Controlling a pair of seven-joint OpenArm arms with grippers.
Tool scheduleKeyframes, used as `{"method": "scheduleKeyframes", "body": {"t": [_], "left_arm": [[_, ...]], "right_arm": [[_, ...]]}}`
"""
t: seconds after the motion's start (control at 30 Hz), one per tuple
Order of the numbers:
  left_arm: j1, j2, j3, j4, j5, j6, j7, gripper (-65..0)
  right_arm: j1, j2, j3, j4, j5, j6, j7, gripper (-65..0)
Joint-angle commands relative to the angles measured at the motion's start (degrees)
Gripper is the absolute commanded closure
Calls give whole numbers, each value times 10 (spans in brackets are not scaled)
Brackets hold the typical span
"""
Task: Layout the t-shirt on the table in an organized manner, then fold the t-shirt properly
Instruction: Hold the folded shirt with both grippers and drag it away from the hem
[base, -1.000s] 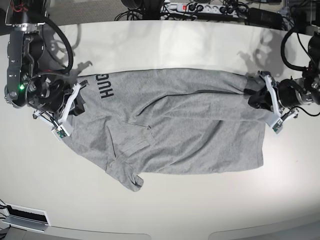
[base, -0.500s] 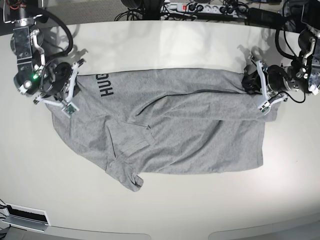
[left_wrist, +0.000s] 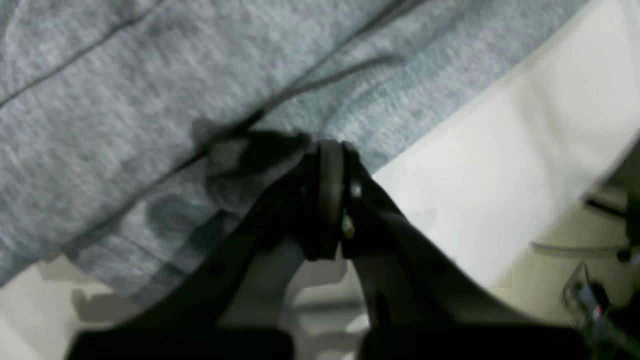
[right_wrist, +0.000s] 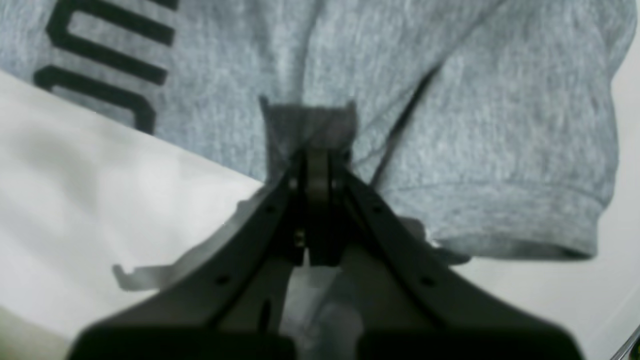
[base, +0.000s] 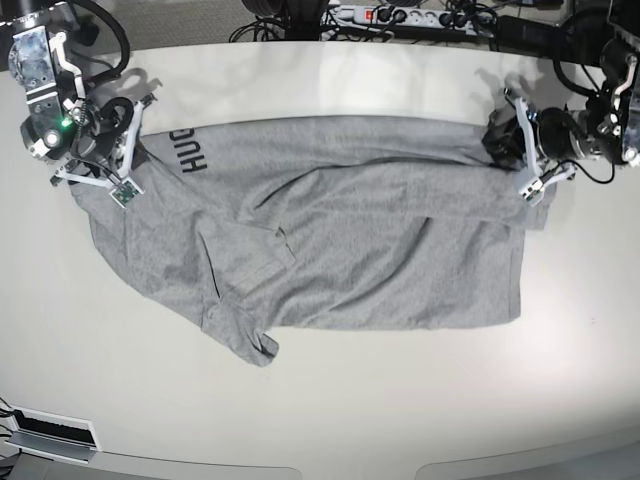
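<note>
Base view, from left to right: the right gripper (base: 128, 150) has its fingers closed on the top edge of the t-shirt (base: 330, 230) beside the black lettering (base: 190, 150), at the sleeve end. The shirt lies spread across the middle of the desk (base: 330, 410), with a second sleeve folded under at the lower left and a long crease running across the body. At the far right, the left gripper (base: 515, 140) has its fingers closed on the upper corner of the hem.

The step in hand looks like stretching the shirt flat (the layout part, not yet the folding). To do it well, both arms should pull apart evenly and keep the cloth low over the desk, so the crease opens without dragging the lower sleeve further under. Uneven pulling would likely skew the hem.
</note>
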Motion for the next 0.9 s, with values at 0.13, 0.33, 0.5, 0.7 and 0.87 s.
{"method": "scheduleKeyframes", "body": {"t": [0.13, 0.33, 0.5, 0.7, 0.87], "left_arm": [[50, -47, 1, 37, 3, 4, 76, 0], [89, -77, 0, 136, -73, 4, 153, 0], [93, -95, -2, 211, -98, 17, 141, 0], [59, -76, -4, 241, -99, 17, 52, 0], [25, -20, -4, 202, -45, 16, 21, 0]], "right_arm": [[-42, 24, 3, 0, 45, 17, -78, 0], [-50, 25, 4, 5, 103, 20, -130, 0], [-50, 32, 4, 65, 144, 24, -175, 0], [-37, 32, 4, 147, 143, 14, -157, 0], [-21, 31, 4, 155, 139, -15, -111, 0]]}}
